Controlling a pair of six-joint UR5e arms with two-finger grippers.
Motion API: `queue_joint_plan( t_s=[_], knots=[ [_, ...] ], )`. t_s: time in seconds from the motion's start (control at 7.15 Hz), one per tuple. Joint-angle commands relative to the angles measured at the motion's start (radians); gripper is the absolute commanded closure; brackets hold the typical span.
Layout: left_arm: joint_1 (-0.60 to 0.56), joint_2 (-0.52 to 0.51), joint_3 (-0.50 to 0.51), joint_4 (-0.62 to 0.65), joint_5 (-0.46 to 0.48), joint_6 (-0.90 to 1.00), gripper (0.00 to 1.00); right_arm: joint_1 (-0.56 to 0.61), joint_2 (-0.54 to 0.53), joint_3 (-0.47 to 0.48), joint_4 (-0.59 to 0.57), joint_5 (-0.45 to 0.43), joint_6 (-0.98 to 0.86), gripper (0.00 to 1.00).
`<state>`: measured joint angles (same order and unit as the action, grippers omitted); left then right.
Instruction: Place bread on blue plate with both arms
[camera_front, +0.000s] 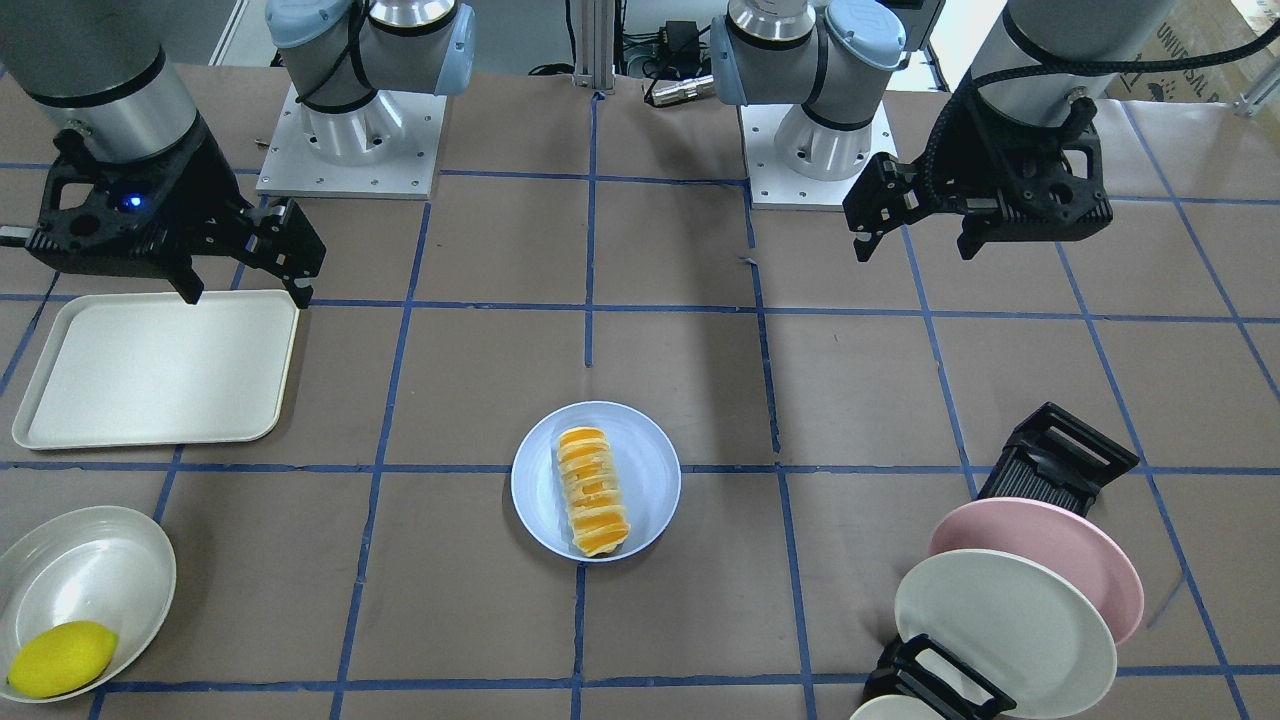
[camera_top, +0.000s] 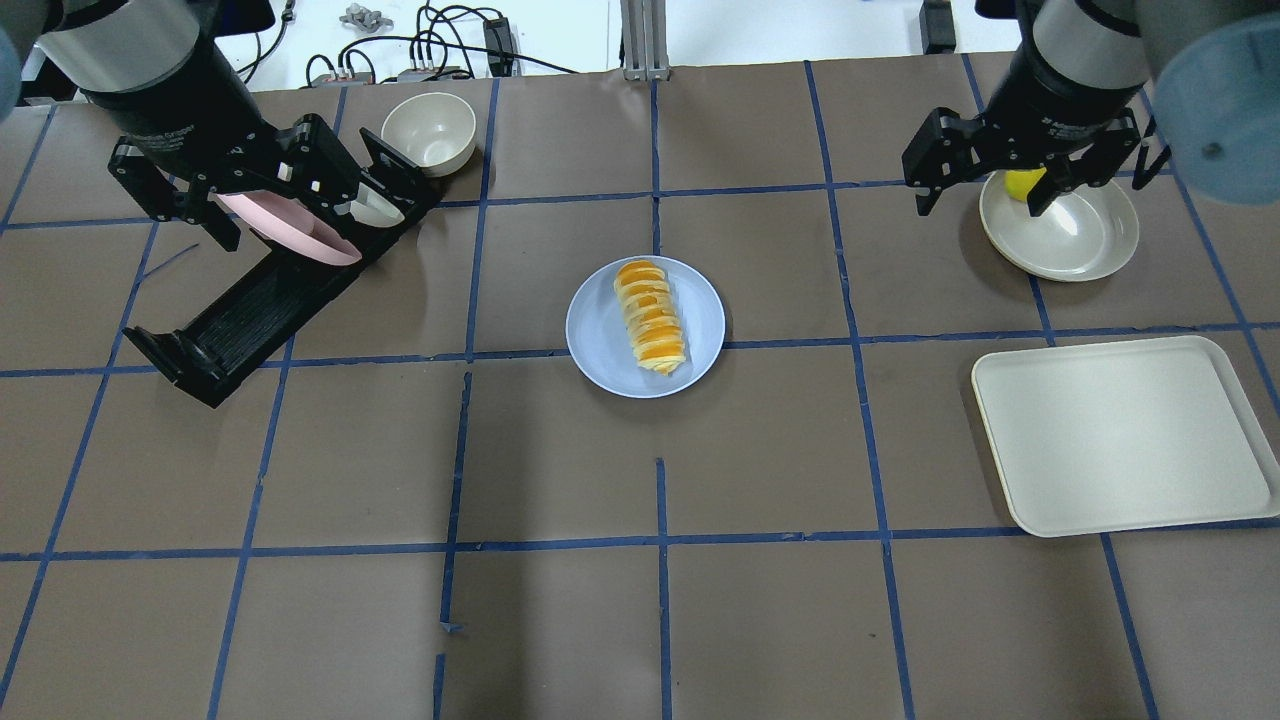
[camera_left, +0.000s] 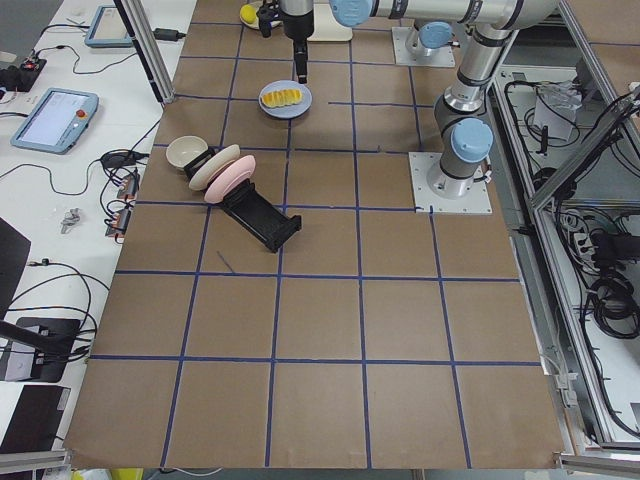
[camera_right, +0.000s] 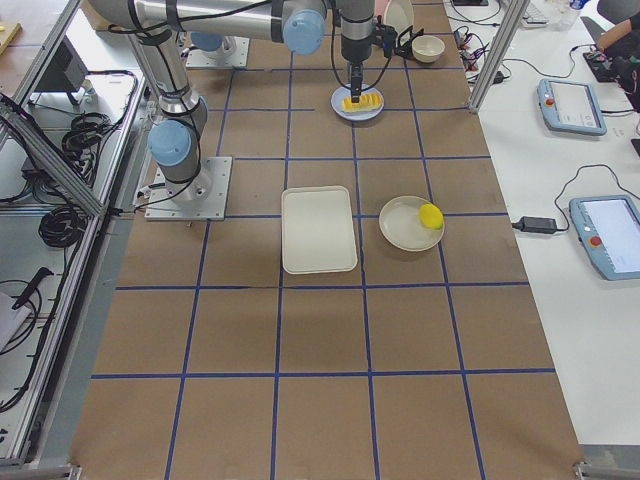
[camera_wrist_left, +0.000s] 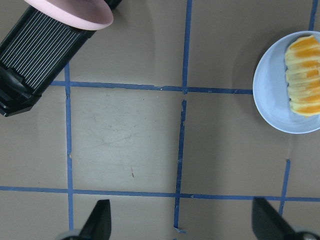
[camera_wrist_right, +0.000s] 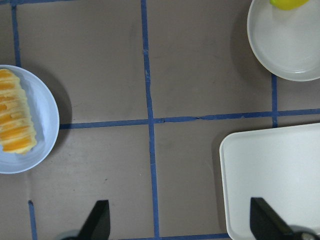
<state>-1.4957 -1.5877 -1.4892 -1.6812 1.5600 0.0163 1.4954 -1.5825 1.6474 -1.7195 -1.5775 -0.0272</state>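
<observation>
The bread (camera_front: 593, 490), a ridged orange-and-cream loaf, lies lengthwise on the blue plate (camera_front: 652, 470) at the table's middle; they also show in the overhead view as bread (camera_top: 651, 316) on plate (camera_top: 598, 335). My left gripper (camera_front: 915, 250) is open and empty, raised above the table beside the dish rack, well away from the plate. My right gripper (camera_front: 247, 297) is open and empty, raised near the tray's far edge. In the left wrist view the bread (camera_wrist_left: 304, 75) is at the upper right; in the right wrist view the bread (camera_wrist_right: 15, 117) is at the left edge.
A cream tray (camera_front: 150, 370) lies on my right side. A cream bowl (camera_front: 90, 570) holds a yellow lemon (camera_front: 62, 658). A black dish rack (camera_front: 1060, 460) holds a pink plate (camera_front: 1050, 550) and a cream plate (camera_front: 1000, 620). A small bowl (camera_top: 428, 130) stands behind it.
</observation>
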Motion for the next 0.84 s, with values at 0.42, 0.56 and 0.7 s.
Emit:
queue_joint_plan(
  t_s=[0.42,0.56,0.7],
  knots=[
    [0.000,0.000,0.001,0.000,0.000,0.001,0.00,0.108,-0.002,-0.023,-0.009,-0.039,0.007,0.02],
    [0.000,0.000,0.001,0.002,0.000,0.001,0.00,0.108,-0.002,-0.021,-0.008,-0.039,0.007,0.02],
    [0.000,0.000,0.001,0.002,0.000,0.001,0.00,0.108,-0.002,-0.020,-0.006,-0.041,0.007,0.02]
  ],
)
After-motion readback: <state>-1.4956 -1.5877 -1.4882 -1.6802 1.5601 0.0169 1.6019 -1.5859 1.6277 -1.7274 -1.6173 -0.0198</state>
